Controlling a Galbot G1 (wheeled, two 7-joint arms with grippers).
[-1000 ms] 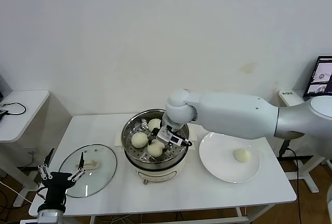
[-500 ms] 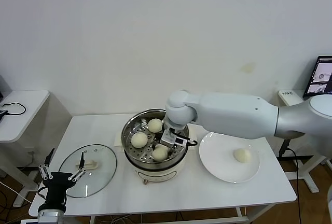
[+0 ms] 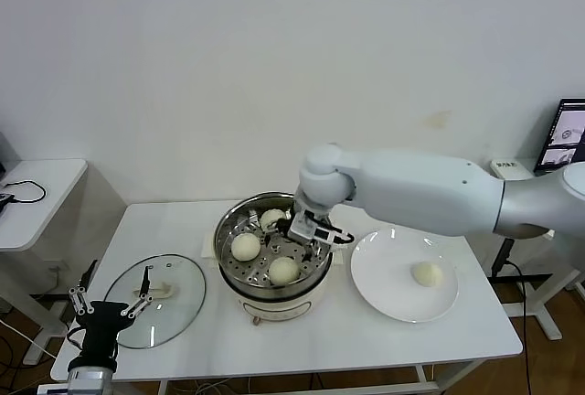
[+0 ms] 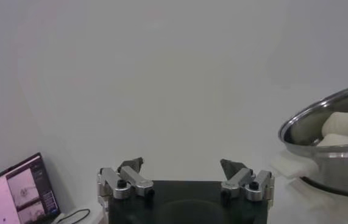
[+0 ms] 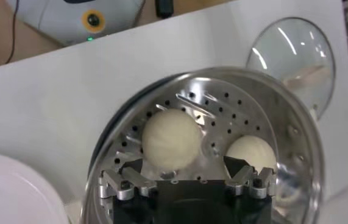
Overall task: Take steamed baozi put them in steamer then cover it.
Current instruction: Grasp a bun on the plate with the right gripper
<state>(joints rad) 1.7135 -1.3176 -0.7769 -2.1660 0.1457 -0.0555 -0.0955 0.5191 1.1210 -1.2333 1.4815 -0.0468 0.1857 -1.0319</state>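
Note:
The steamer [image 3: 220, 247] stands mid-table with three steamed baozi in it: one at the back [image 3: 272, 219], one at the left [image 3: 245, 246], one at the front [image 3: 283, 271]. A further baozi [image 3: 426, 273] lies on the white plate [image 3: 384, 278]. My right gripper [image 3: 309, 230] hangs open over the basket's right side, holding nothing. In the right wrist view it [image 5: 183, 164] hovers above a baozi [image 5: 171, 137] on the perforated floor [image 5: 222, 109]. The cover [image 3: 155, 287] lies flat at the table's left. My left gripper [image 3: 108, 308] waits open by the table's front left edge.
The left wrist view shows the open left gripper [image 4: 181, 164], the steamer's wall [image 4: 338, 155] and a laptop screen [image 4: 15, 192]. A small side table [image 3: 37, 194] stands at the far left. A monitor [image 3: 571, 134] is at the far right.
The right gripper opened and let go of the front baozi, which now rests in the basket. It then rose and drew back to the right. The left arm stayed still.

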